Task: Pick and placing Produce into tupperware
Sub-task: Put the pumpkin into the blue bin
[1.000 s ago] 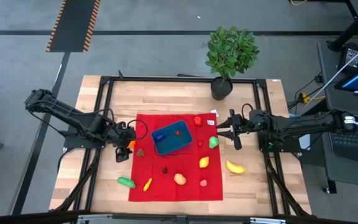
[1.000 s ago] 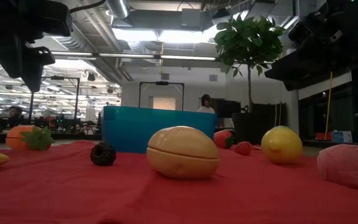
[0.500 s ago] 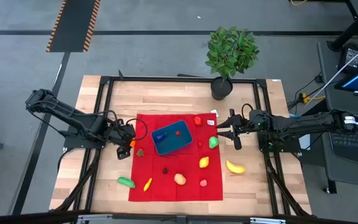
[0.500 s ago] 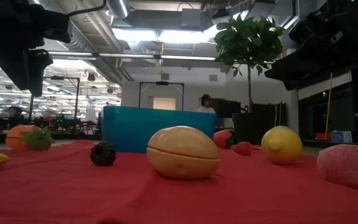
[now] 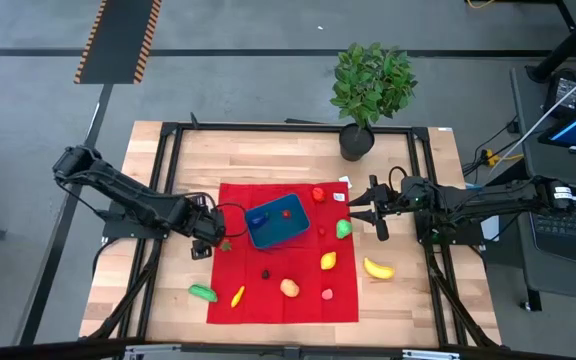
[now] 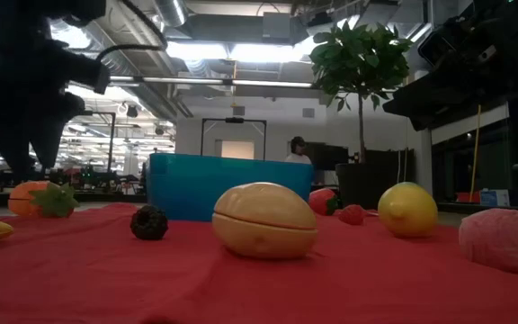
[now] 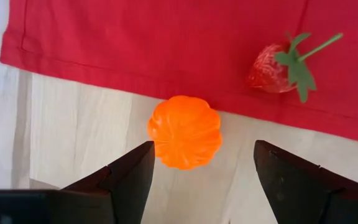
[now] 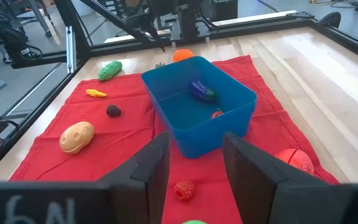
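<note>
Hovering over the wooden table (image 5: 268,150) just off the red cloth's (image 5: 308,305) left edge, left gripper (image 7: 204,180) spread wide and empty, straddling an orange pumpkin (image 7: 184,131) lying on bare wood beside the hem. Just inside that same edge, a strawberry with green stalk (image 7: 277,65).

Waiting off the cloth's right edge near its far corner, right gripper (image 5: 351,213), fingers partly apart with nothing between them.

Sitting in the cloth's far half near the middle, blue tupperware (image 5: 278,222), already holding a dark purple piece (image 8: 202,91) and a small red one (image 8: 216,114).

Scattered outside it: a red piece (image 5: 318,194) by the far edge, a green one (image 5: 343,228) at the right edge, a lemon (image 5: 328,261), a small dark berry (image 5: 265,273), a tan potato (image 5: 289,287) and a pink piece (image 5: 326,294) toward the near edge, a yellow pepper (image 5: 237,296) at the near-left corner. Off the cloth on wood, a green piece (image 5: 203,292) to the left and a banana (image 5: 377,268) to the right. At the table's far edge, a potted plant (image 5: 370,90).
</note>
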Tool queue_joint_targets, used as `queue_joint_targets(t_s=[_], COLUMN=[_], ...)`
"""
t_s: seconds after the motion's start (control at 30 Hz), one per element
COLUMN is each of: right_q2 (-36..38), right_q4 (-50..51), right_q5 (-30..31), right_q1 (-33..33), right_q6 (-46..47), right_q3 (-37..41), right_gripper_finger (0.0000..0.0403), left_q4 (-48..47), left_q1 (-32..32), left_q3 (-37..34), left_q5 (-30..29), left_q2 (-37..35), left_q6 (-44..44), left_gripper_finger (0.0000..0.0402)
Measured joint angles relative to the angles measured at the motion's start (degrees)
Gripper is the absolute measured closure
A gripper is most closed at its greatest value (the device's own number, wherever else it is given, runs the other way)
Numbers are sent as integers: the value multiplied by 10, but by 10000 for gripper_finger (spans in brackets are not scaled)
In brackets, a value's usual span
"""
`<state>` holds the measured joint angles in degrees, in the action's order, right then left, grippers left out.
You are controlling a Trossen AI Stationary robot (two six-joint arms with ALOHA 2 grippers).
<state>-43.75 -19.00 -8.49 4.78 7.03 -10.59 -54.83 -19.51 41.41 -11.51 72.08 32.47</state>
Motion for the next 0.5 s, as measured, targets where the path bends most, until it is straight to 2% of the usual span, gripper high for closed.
queue_joint_targets(t_s=[0.5], right_q2=[0], right_q4=[0], right_q5=[0], right_q1=[0], right_q6=[0], right_q3=[0], right_gripper_finger=[254], left_q4=[11], left_q1=[0], left_q3=[0], left_q5=[0], left_q2=[43], left_q6=[-2], left_gripper_finger=[140])
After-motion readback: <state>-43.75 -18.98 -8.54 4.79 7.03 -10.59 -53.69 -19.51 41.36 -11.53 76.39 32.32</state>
